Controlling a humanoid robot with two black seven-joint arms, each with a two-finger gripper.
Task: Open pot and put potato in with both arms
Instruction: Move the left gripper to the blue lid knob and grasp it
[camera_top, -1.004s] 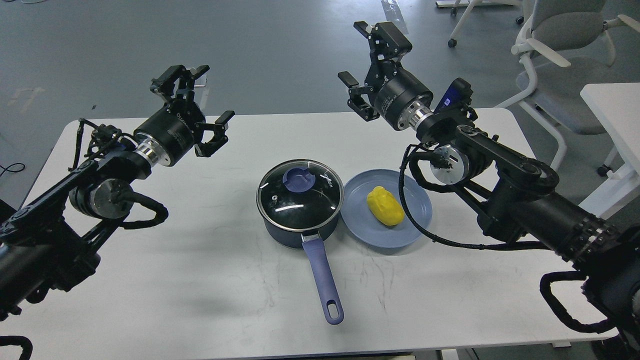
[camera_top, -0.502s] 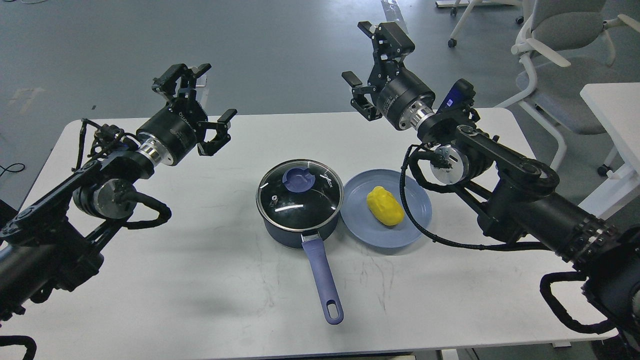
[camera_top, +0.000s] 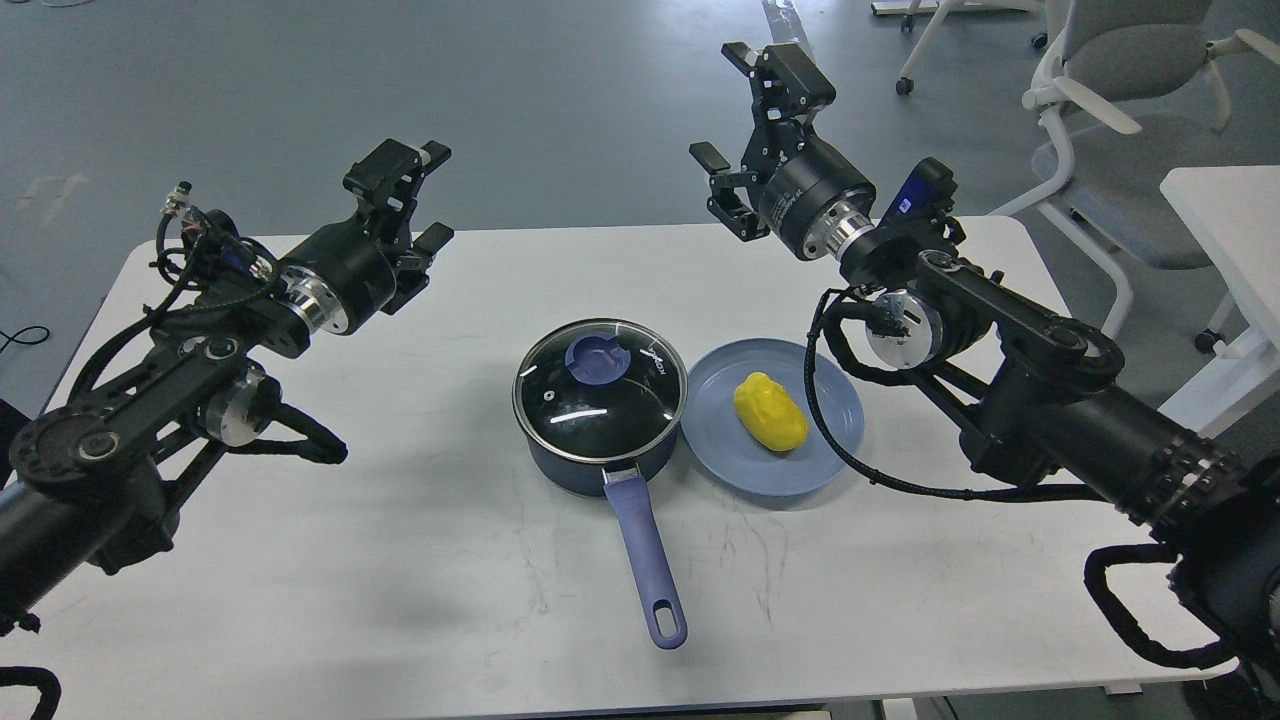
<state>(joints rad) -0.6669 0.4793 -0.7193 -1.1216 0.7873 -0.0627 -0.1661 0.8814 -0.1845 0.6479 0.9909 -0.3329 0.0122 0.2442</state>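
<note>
**Left wrist rolls over; both arms high above a covered pot**

Since the earlier frame the left gripper (camera_top: 412, 200) has rolled at the wrist, its fingers now spread and holding nothing. The right gripper (camera_top: 745, 120) has barely shifted, fingers wide apart and empty. Below and between the two grippers sits the pot (camera_top: 598, 455), glass lid (camera_top: 600, 388) on. The potato (camera_top: 770, 411) lies on the blue plate (camera_top: 830, 440), beneath the right gripper, just beside the pot.
</note>
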